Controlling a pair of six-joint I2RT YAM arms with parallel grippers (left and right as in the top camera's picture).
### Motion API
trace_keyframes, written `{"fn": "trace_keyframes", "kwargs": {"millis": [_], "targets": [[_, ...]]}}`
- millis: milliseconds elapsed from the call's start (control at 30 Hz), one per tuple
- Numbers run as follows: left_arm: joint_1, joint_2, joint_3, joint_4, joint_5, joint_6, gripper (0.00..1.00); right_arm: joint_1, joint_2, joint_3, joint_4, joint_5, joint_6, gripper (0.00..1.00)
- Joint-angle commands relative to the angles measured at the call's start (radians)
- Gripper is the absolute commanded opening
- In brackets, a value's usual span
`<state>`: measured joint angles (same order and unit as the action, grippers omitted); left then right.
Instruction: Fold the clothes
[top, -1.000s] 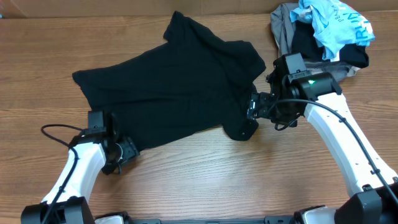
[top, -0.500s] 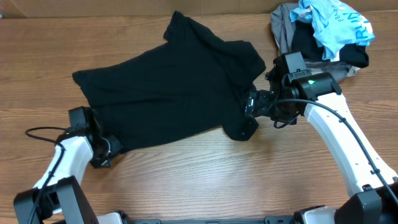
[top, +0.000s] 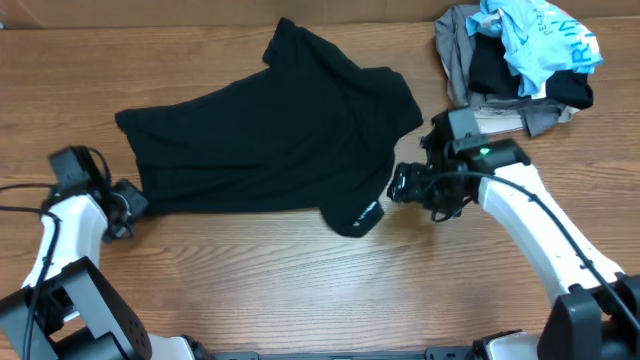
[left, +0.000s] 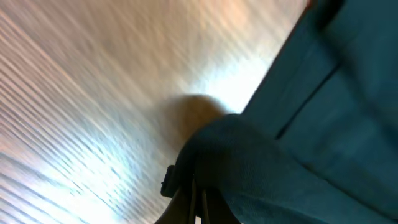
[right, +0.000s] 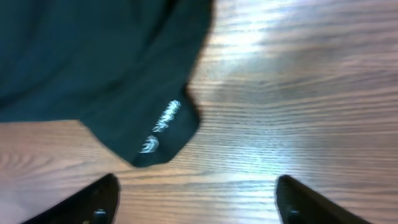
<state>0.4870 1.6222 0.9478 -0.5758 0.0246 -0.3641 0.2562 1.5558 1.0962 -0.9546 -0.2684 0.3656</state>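
The black T-shirt (top: 260, 130) lies spread across the middle of the table, and its lower right corner (top: 355, 215) is turned over to show a small white logo (right: 161, 127). At the shirt's lower left edge my left gripper (top: 135, 203) is shut, with a bunch of the black fabric (left: 249, 162) draped over its closed fingers (left: 186, 208). To the right of the logo corner, my right gripper (top: 397, 186) stands open. Between its fingertips (right: 102, 199) there is only bare wood, and the corner lies just ahead of them.
A heap of clothes sits at the back right: grey garments (top: 455, 45) under a light blue printed one (top: 540, 40). The wooden table (top: 300, 290) shows bare along the front. A cable (top: 20, 185) trails by my left arm.
My left arm has swung left and shut on the shirt's lower left edge, dragging it leftward. The logo corner slid left and forward. My right gripper followed slightly left, still open.
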Motion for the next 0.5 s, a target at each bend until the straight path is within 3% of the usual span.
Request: {"fn": "trace_keyframes", "kwargs": {"millis": [0,267,467], "targets": [[0.008,0.001,0.053,-0.013,-0.023,-0.003,0.04,0.042,0.006,-0.081,0.063,-0.026,0.033,0.75],[0.005,0.001,0.054,-0.054,-0.005,-0.003,0.04,0.175,0.01,-0.214,0.252,0.027,0.091,0.59],[0.003,0.001,0.054,-0.06,-0.004,-0.003,0.04,0.229,0.045,-0.225,0.333,0.084,0.093,0.57]]}}
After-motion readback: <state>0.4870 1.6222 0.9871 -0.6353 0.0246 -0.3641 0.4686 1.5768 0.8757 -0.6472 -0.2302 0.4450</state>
